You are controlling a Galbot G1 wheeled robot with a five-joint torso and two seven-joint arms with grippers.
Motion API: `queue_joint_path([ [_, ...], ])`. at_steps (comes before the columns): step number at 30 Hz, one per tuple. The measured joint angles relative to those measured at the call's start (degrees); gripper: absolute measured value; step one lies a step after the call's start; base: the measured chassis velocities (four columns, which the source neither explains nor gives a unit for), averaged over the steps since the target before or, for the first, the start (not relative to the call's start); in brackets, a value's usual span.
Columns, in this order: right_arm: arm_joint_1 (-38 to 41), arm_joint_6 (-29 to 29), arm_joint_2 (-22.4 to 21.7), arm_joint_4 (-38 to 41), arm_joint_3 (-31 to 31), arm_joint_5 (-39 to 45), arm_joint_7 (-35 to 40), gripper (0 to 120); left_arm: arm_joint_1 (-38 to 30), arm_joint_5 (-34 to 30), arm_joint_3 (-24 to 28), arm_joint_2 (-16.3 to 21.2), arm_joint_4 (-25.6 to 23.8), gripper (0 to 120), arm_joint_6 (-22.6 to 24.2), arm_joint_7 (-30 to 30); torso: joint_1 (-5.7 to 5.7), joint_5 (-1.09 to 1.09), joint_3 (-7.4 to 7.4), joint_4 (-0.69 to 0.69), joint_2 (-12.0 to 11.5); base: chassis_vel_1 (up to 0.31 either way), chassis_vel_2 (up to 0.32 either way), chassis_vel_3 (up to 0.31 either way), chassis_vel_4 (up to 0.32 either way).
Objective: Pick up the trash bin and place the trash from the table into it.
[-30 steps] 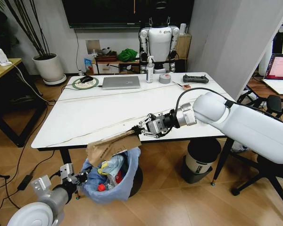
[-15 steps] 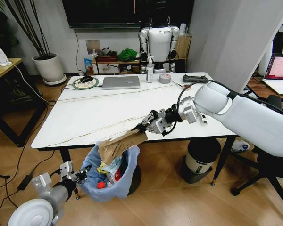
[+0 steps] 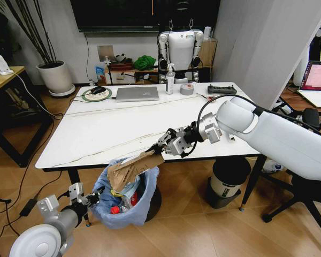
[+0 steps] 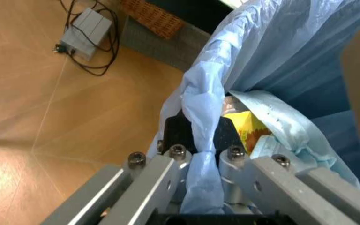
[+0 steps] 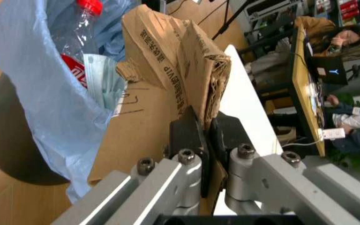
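The right gripper [image 3: 159, 147] is clamped tight on the torn brown cardboard [image 3: 129, 167], holding it out past the near edge of the table [image 3: 96, 134] so its far end dips into the mouth of the trash bin [image 3: 125, 206]. From the right wrist view the pads [image 5: 186, 129] are pressed flat on the folded, corrugated edge of that cardboard [image 5: 167, 61], with no gap between them, and the blue liner [image 5: 36, 70] sits beyond it with a clear bottle with a red cap [image 5: 83, 23] and other litter inside. Down low, the left gripper [image 3: 88, 199] has the bin by its rim on the robot's left side. The left wrist view settles it: fingers [image 4: 167, 136] closed on a bunched fold of the light-blue bag [image 4: 202, 140], a yellow scrap [image 4: 245, 124] tucked just inside. Farther back on the table lie a silver laptop [image 3: 137, 93] and a grey tape roll [image 3: 186, 89]. A white cylinder with a black top [image 3: 229, 182] stands under the table's right side, well clear of the bin.
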Motion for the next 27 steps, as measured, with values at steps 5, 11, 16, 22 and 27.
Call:
queue_joint_path([
  [5,-0.23,0.25,0.45,-0.35,-0.42,0.29,0.65,0,-0.02,-0.01,0.18,-0.34,-0.02,0,0.03,-0.06,0.0,0.0,0.0,0.0,0.0,0.0,0.0,0.0,0.0],
  [11,-0.83,0.6,1.0,-0.85,-0.73,0.52,2.0,3,-0.08,-0.02,0.21,-0.44,-0.04,0,0.04,-0.08,0.0,0.0,0.0,0.0,0.0,0.0,0.0,0.0,0.0],
  [16,-1.85,0.66,1.39,-1.05,-0.79,0.57,2.58,23,-0.09,-0.08,0.18,-0.37,-0.21,0,0.04,-0.12,0.0,0.0,0.0,0.0,0.0,0.0,0.0,0.0,0.0],
  [22,-2.55,0.69,1.41,-1.1,-0.79,0.55,2.68,43,-0.17,-0.11,0.16,-0.49,-0.24,0,0.05,-0.14,0.0,0.0,0.0,0.0,0.0,0.0,0.0,0.0,0.0],
  [27,-2.57,0.9,1.4,-1.12,-0.79,0.55,2.73,65,-0.49,-0.19,0.16,-0.46,-0.25,0,0.05,-0.17,0.0,0.0,0.0,0.0,0.0,0.0,0.0,0.0,0.0],
])
